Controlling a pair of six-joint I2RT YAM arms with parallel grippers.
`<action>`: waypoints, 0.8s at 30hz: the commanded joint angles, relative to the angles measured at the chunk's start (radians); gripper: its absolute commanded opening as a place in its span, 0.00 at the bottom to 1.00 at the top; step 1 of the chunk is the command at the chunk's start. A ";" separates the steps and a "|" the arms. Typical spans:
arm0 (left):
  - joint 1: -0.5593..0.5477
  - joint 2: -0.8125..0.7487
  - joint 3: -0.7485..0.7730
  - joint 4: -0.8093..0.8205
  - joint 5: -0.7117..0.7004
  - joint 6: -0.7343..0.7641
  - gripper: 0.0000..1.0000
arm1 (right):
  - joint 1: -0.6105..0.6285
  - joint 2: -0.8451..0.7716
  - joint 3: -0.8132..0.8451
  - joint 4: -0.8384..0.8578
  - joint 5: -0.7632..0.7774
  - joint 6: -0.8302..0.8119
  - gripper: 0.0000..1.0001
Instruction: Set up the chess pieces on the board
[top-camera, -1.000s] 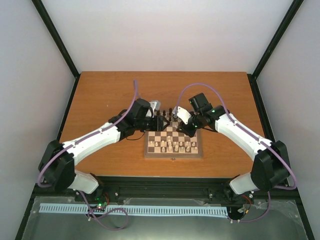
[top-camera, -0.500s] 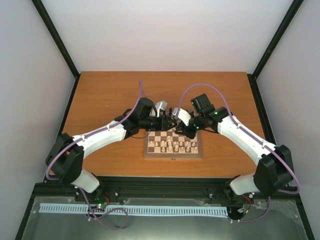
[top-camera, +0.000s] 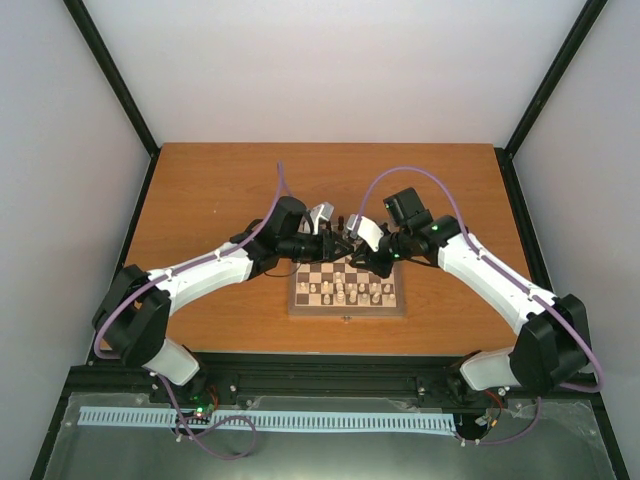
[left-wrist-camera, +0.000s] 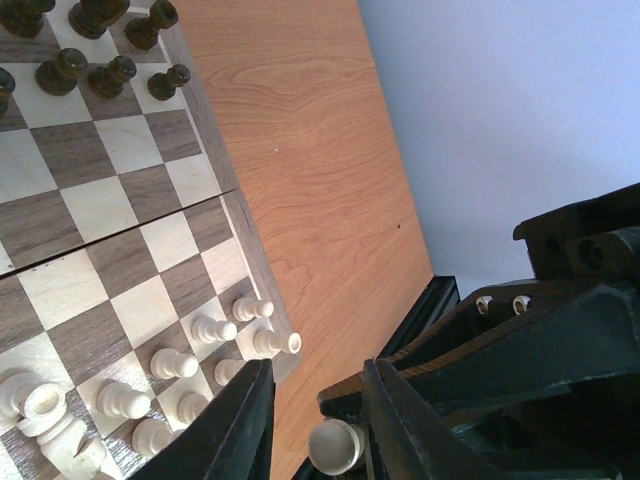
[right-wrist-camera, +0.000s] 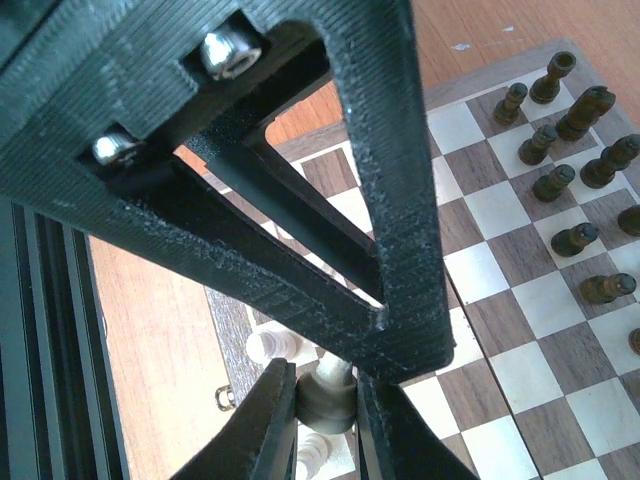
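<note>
The board lies at the table's middle, with cream chess pieces along its near rows and dark ones at the far edge. My right gripper hovers over the board's middle, shut on a pale cream chess piece. My left gripper meets it tip to tip. In the left wrist view the left gripper is open, with that cream piece between its fingers. The right gripper sees the left gripper's black fingers right above it.
The board carries dark pieces in two rows and cream pieces near its corner. The right wrist view shows dark pieces and the board's latch. Bare orange-brown tabletop surrounds the board.
The left arm has swung right and forward, bringing its gripper up against the right gripper over the board's middle. In the last half second almost nothing has moved.
</note>
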 joint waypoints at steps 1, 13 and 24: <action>0.003 0.012 -0.001 0.045 0.050 -0.026 0.27 | 0.000 -0.040 -0.005 0.055 -0.016 0.013 0.12; 0.003 0.030 -0.008 0.146 0.135 -0.128 0.22 | 0.000 -0.052 -0.019 0.117 0.035 0.065 0.11; -0.009 0.016 -0.013 0.148 0.090 -0.206 0.24 | -0.002 -0.048 -0.006 0.166 0.076 0.164 0.11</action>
